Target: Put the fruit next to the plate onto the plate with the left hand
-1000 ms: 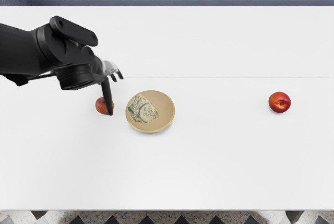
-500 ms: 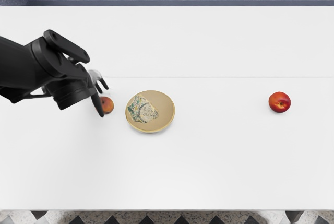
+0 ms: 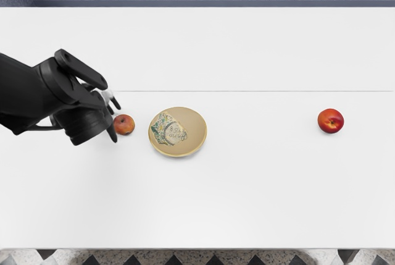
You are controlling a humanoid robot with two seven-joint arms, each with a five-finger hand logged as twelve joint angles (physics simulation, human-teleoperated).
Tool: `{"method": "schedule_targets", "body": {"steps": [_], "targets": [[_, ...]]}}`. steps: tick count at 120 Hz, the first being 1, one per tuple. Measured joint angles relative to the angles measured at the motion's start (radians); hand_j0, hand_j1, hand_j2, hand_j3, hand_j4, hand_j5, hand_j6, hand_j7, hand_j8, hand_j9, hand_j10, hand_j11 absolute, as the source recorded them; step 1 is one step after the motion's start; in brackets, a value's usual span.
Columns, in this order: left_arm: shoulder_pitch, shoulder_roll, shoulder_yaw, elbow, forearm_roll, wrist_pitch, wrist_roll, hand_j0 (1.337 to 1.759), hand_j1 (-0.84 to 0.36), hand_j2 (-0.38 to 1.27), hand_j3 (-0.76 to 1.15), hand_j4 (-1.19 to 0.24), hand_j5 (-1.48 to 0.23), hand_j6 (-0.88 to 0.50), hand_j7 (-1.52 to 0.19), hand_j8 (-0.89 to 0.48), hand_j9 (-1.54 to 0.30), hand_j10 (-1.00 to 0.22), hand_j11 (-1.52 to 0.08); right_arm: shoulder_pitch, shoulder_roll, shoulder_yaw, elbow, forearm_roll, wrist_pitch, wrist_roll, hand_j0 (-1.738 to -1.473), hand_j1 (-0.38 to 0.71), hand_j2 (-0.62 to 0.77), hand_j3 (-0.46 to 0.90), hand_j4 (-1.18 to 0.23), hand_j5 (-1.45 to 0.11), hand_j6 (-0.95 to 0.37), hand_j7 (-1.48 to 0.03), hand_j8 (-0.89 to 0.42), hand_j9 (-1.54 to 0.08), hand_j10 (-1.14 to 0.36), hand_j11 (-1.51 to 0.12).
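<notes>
Since the earlier frame our black left hand [image 3: 91, 120] has drawn back from the round tan patterned plate [image 3: 194, 130], and no finger now crosses the small red-orange fruit [image 3: 124, 124]. The fruit rests on the white table [image 3: 247, 185] just left of the plate, clear of its rim. Our fingers [image 3: 113, 108] hang loosely spread, gripping nothing, on the fruit's far side from the plate. We judge the reach must go plateward. A second red fruit [image 3: 331, 120] lies well right of the plate.

The left hand [image 3: 94, 118] has slid leftward — its finger (earlier across the fruit [image 3: 124, 124]) now beside it.
</notes>
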Motion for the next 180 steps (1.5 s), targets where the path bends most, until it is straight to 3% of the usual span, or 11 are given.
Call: {"method": "schedule_targets", "body": {"steps": [155,180], "targets": [[0.048,0.0,-0.071,0.041,0.096,0.021,0.008,1.658,-0.09,0.07,0.0,-0.37,-0.48,-0.37,-0.48,-0.37,-0.48,-0.37,-0.48,0.0,0.0,0.0,0.0,0.0,0.0,0.0,-1.658,-0.35,0.0,0.0,0.0,0.0,0.0,0.0,0.0,0.0,0.0,0.0],[0.057,0.0,-0.071,0.041,0.097,0.021,0.009,1.658,-0.16,0.08,0.0,-0.42,-0.55,-0.42,-0.55,-0.42,-0.55,-0.42,-0.55,0.0,0.0,0.0,0.0,0.0,0.0,0.0,-1.658,-0.35,0.0,0.0,0.0,0.0,0.0,0.0,0.0,0.0,0.0,0.0]]}}
